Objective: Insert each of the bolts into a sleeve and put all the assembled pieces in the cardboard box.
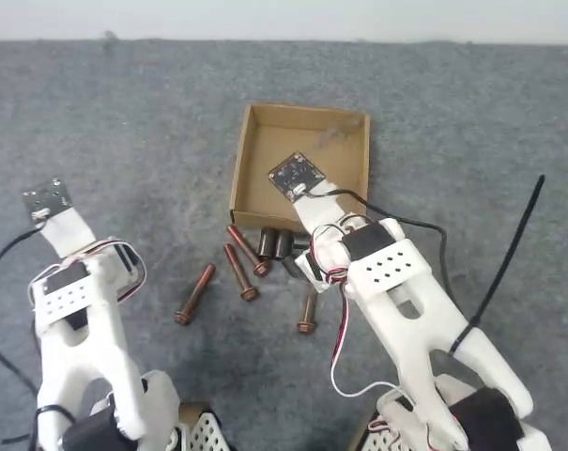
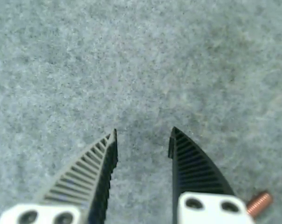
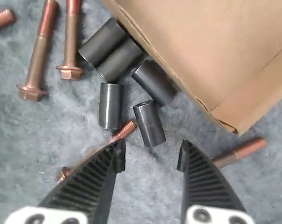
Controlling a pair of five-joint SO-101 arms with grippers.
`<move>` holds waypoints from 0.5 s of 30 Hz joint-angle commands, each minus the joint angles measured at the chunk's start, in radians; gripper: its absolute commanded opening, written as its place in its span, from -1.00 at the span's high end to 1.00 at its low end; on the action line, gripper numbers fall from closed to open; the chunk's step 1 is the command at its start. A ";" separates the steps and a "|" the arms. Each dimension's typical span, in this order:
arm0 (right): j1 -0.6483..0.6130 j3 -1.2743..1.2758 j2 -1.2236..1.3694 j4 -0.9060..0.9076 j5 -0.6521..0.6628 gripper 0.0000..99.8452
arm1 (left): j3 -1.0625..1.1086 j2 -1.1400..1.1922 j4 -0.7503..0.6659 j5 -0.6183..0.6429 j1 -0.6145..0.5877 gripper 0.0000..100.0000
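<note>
My left jaws are spread above the bare grey carpeted desk (image 1: 124, 122), at the left of the high view, with one copper tip just beside them. My right jaws, also spread, hang near the middle over five dark cylindrical metal sleeves (image 3: 149, 123). These lie beside the open brown cardboard box (image 1: 238, 174), upper centre. Copper-coloured hex-head bolts (image 1: 194, 294) lie loose below the box.
</note>
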 commanded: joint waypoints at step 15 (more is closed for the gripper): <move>-0.031 0.123 0.010 -0.134 0.124 0.65 | 0.015 -0.052 -0.025 -0.009 0.041 0.67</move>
